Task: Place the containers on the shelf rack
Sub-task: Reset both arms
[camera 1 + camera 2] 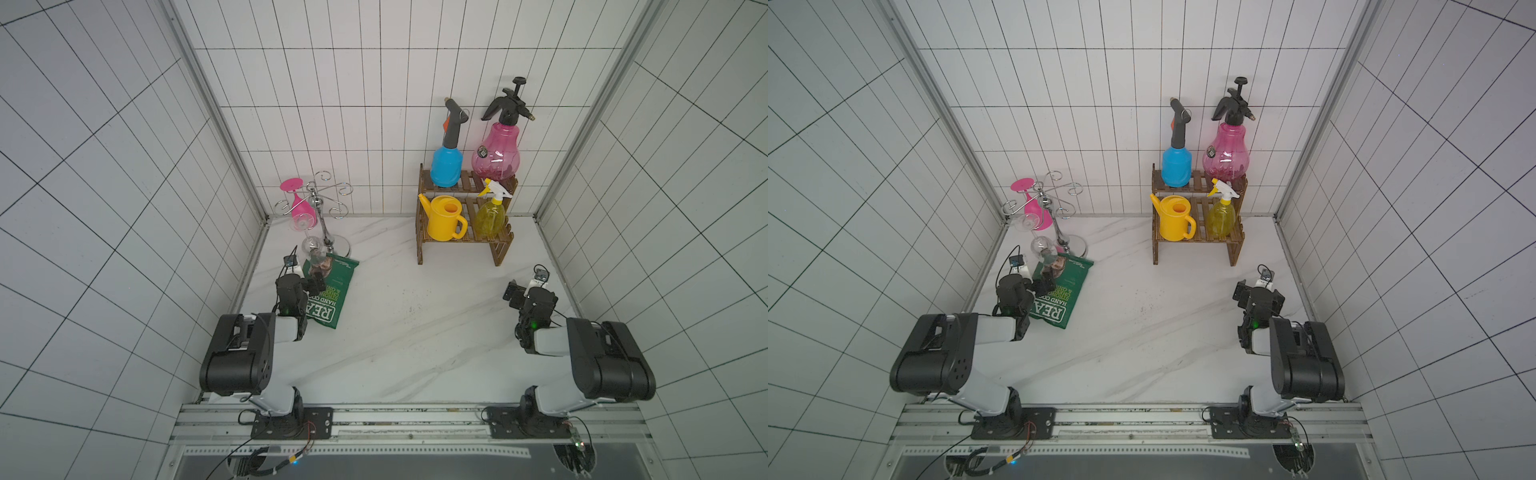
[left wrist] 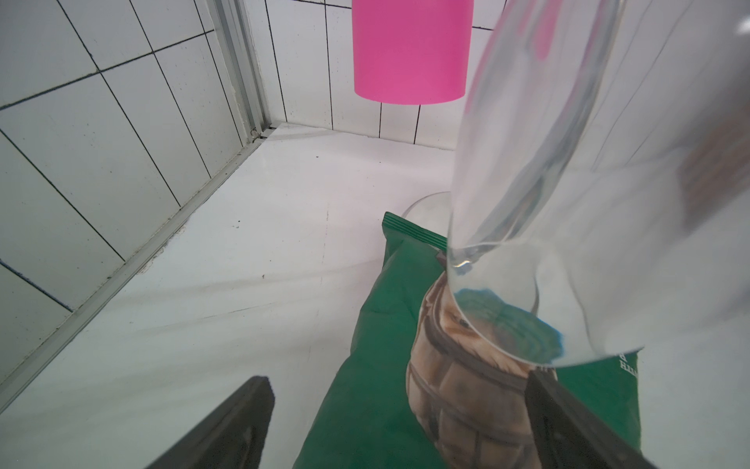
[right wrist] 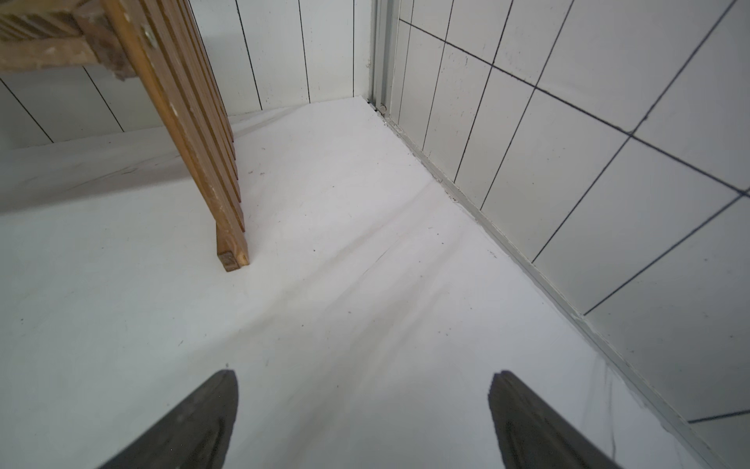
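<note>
Shelf rack [image 1: 500,251] at the table's [image 1: 395,332] far edge — blue sprayer [image 1: 446,168], pink sprayer [image 1: 496,156] set above; watering can [image 1: 444,222], trigger bottle [image 1: 491,218] below. Both arms' jaws are spread wide, nothing gripped.

Both top views overlook the whole table [image 1: 415,340]; wrist cameras sit low, facing its back corners

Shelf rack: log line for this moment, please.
shelf rack: upper tier blue sprayer, pink sprayer | lower tier watering can, yellow trigger bottle | jaws: both open, empty

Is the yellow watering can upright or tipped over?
Upright: the yellow watering can sits on the shelf rack, lower tier, round opening facing up.
</note>
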Motion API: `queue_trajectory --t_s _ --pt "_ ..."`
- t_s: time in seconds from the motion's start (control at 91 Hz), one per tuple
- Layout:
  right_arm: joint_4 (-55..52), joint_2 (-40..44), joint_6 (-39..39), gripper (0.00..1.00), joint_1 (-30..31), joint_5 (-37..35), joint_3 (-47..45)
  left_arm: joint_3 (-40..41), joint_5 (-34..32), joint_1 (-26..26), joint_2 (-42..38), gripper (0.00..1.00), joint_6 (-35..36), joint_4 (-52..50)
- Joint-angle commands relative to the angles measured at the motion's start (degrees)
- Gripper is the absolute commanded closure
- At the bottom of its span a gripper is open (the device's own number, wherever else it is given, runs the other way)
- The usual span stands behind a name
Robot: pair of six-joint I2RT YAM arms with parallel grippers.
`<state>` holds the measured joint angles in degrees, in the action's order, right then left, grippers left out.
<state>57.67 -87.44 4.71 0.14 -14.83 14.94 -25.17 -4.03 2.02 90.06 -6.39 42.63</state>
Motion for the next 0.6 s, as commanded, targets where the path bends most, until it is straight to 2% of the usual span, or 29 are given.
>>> queue_trajectory --t_s 0.0,0.165,0.341,0.594 --pt "9.67 0.58 -0.03 0.01 0.47 -0.32 -2.27 -0.94 -0.48 0.02 -0.90 0.02 0.69 0.16" --pt "13.30 0.06 -0.39 0.01 0.45 0.64 -3.99 -0.96 -0.44 0.05 -0.94 0.02 0.72 0.18" --pt "23.98 -2.89 -1.64 0.01 0.44 3.47 -7.98 -0.99 -0.45 0.03 -0.95 0.02 0.68 0.17" --pt "24.25 -2.74 -1.79 0.01 0.42 3.84 -8.22 -0.94 -0.41 0.01 -0.96 0.02 0.68 0.17"
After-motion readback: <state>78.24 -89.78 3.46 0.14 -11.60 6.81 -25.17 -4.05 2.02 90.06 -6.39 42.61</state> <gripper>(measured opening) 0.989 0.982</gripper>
